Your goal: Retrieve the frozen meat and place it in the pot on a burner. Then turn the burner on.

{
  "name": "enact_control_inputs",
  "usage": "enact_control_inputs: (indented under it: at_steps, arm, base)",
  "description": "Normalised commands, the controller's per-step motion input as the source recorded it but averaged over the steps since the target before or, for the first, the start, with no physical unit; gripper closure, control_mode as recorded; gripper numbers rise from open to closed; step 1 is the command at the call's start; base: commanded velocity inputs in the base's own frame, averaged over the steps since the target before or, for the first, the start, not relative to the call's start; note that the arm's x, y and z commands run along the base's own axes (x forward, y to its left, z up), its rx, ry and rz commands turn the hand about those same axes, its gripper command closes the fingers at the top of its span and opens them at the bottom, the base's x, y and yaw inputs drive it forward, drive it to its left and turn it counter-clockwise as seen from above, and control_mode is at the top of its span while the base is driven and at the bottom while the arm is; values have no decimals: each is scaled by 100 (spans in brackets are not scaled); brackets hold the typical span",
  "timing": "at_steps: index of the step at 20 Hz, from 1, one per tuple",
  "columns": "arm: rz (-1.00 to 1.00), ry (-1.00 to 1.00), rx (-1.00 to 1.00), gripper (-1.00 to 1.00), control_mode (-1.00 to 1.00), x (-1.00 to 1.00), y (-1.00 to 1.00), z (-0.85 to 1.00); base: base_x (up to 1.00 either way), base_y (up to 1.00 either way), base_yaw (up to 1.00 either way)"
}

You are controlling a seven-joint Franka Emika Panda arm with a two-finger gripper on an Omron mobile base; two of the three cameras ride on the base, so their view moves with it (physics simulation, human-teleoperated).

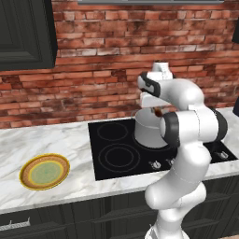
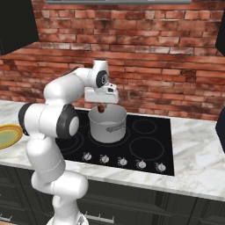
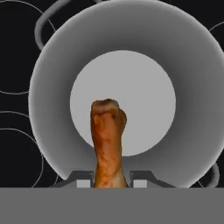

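the gripper (image 3: 111, 183) is clamped on the frozen meat (image 3: 107, 142), a reddish-brown drumstick hanging directly above the open mouth of the silver-grey pot (image 2: 107, 125) that stands on a burner of the black cooktop (image 2: 145, 145).

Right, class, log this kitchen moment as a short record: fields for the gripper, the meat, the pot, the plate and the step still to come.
gripper: shut on the frozen meat
frozen meat: hanging over the pot's mouth
pot: upright on the centre burner of the cooktop, nothing visible inside
plate: on the counter beside the cooktop
step to come: probably releasing the meat
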Motion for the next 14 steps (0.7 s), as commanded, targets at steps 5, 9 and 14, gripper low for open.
enact_control_inputs:
  at_steps: [5,9,14]
  arm:
    - [-1,-3,0,100,-100,8,-8,-33]
    - [-1,0,0,100,-100,0,-25,-31]
    - [0,0,0,100,-100,2,-8,-22]
  base:
    - [0,0,0]
    - [0,0,0]
    - [0,0,0]
